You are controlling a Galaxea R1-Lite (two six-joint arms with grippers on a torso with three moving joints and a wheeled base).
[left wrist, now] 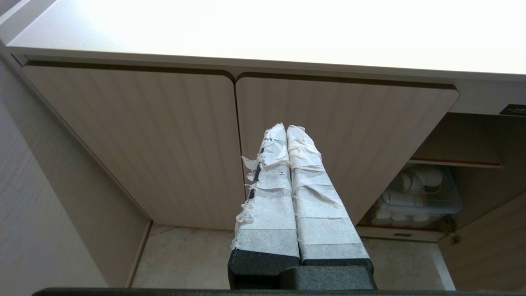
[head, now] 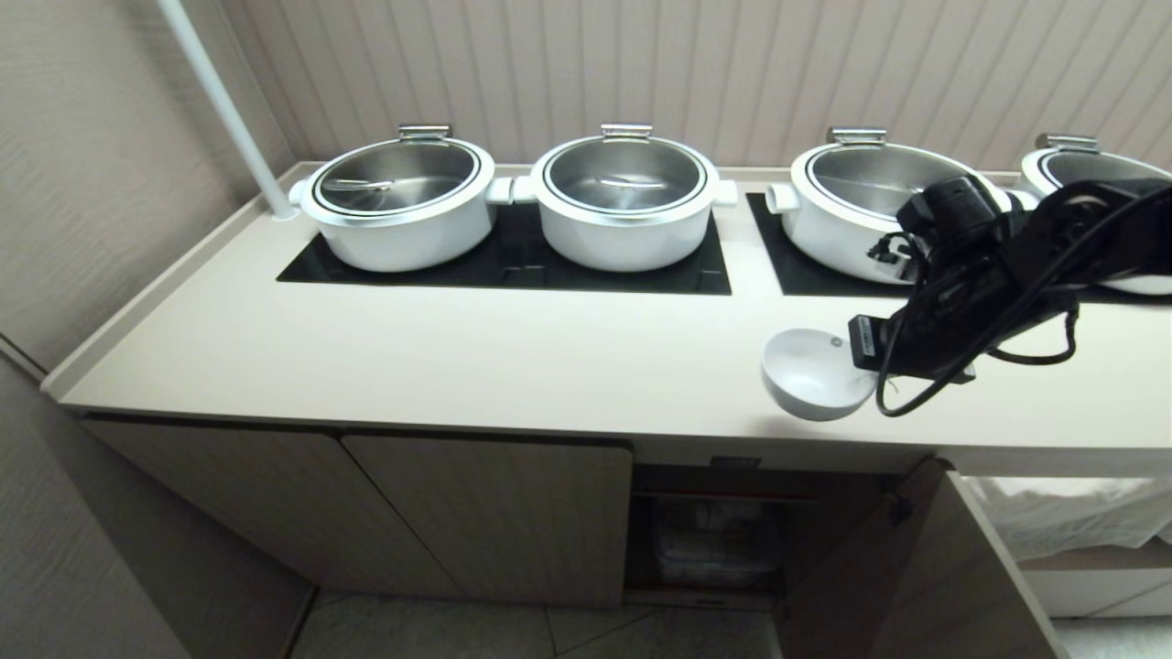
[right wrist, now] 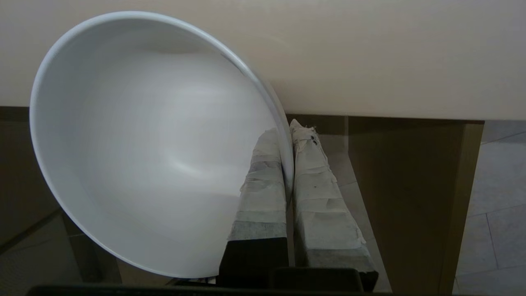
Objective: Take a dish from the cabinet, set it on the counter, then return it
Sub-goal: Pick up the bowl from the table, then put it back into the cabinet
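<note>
Item: small plain white round ceramic bowl [head: 810,372], which I am holding in the right gripper [right wrist: 287,135] over the front edge of the long smooth beige countertop [head: 513,352].

I am seeing the right gripper's tape-wrapped fingers [right wrist: 263,181] pinching the bowl's rim, one inside and one outside, with the bowl tilting on its side. Below it the low beige cabinet [head: 705,535] is standing open, its wood-grain door [head: 902,577] swung out. Behind, four big white pots with steel lids [head: 625,201] are sitting on black glass hob panels [head: 513,265]. The left gripper [left wrist: 286,127] is hanging parked before the closed cabinet doors [left wrist: 172,144], its taped fingers pressed together on nothing.
</note>
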